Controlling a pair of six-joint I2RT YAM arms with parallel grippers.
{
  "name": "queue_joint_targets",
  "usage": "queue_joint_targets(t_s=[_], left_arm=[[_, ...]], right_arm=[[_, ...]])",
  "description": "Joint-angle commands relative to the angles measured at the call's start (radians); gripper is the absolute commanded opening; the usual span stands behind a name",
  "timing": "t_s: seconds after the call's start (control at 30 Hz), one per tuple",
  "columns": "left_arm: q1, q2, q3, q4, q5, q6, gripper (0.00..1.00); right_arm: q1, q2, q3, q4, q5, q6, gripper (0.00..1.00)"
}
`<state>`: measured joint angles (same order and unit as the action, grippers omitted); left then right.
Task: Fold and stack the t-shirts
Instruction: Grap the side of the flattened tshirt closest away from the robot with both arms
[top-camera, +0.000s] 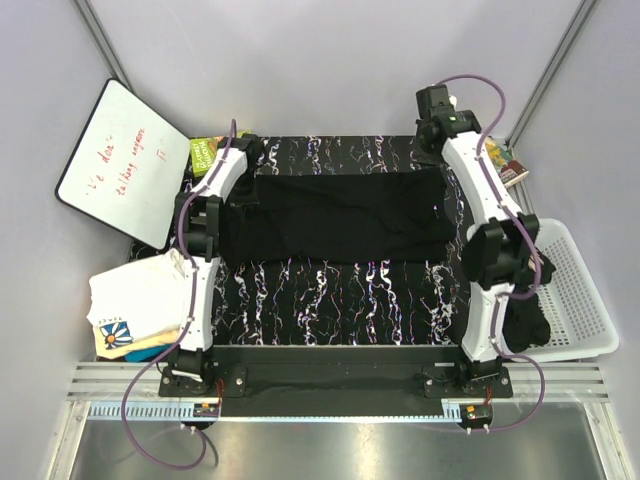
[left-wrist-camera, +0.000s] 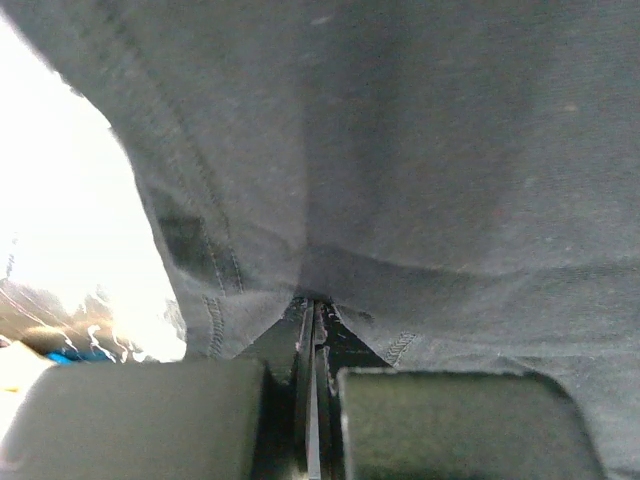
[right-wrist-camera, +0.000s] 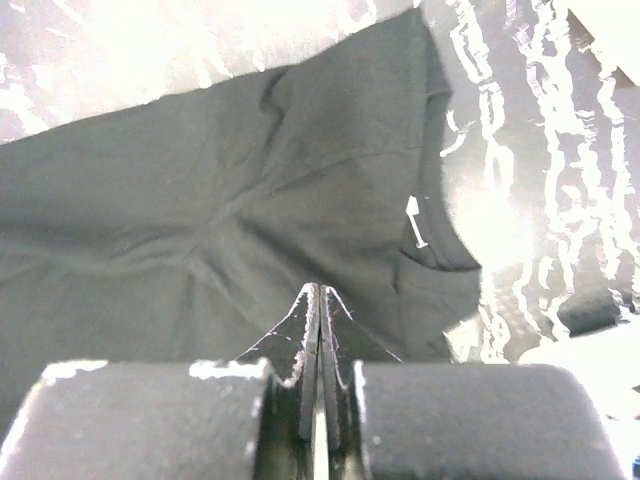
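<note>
I have both arms reaching up-frame from the bottom edge, elbows bent, one at each end of the single black t-shirt (top-camera: 340, 215) spread mid-frame. The left gripper (left-wrist-camera: 315, 312) is clenched on its cloth, and the right gripper (right-wrist-camera: 320, 292) is shut on nothing above it. One white printed tee (top-camera: 135, 295) lies folded at lower left.

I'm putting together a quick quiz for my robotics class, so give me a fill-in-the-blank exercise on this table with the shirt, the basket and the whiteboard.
1. The t-shirt spread between the two arms is ____ in colour.
2. The left gripper is ____ on its cloth.
3. The white slatted basket stands on the robot's ____ side.
4. The whiteboard bears ____ writing.

Missing words: black, shut, right, red.
</note>
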<state>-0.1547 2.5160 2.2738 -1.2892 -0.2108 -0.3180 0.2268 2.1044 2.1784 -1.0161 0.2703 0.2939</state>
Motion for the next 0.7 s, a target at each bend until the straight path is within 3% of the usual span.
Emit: queue_joint_targets(t_s=[0.0, 0.13, 0.17, 0.23, 0.27, 0.3, 0.33, 0.4, 0.67], left_arm=[[0.041, 0.043, 0.07, 0.045, 0.017, -0.024, 0.0], [0.052, -0.055, 0.047, 0.071, 0.076, 0.002, 0.0], [0.052, -0.128, 0.003, 0.079, 0.094, 0.019, 0.16], [0.052, -0.207, -0.054, 0.1, 0.105, 0.034, 0.44], [0.052, -0.283, -0.113, 0.103, 0.105, 0.04, 0.74], [0.052, -0.322, -0.149, 0.106, 0.103, 0.039, 0.83], [0.053, -0.357, -0.184, 0.113, 0.105, 0.037, 0.91], [0.056, -0.449, -0.288, 0.117, 0.126, 0.03, 0.96], [0.069, -0.644, -0.675, 0.192, 0.244, -0.038, 0.97]], right_arm=[[-0.003, -0.15, -0.12, 0.001, -0.029, -0.042, 0.05], [-0.003, -0.222, -0.238, -0.019, -0.101, -0.061, 0.12], [-0.003, -0.239, -0.29, -0.025, -0.127, -0.05, 0.28], [-0.003, -0.294, -0.351, -0.033, -0.152, -0.039, 0.39], [-0.003, -0.314, -0.417, -0.035, -0.17, -0.023, 0.49], [-0.003, -0.351, -0.451, -0.033, -0.178, -0.012, 0.6], [-0.003, -0.368, -0.485, -0.033, -0.189, -0.003, 0.61], [-0.003, -0.412, -0.577, -0.033, -0.22, 0.019, 0.62], [-0.003, -0.511, -0.863, 0.01, -0.364, 0.114, 0.6]])
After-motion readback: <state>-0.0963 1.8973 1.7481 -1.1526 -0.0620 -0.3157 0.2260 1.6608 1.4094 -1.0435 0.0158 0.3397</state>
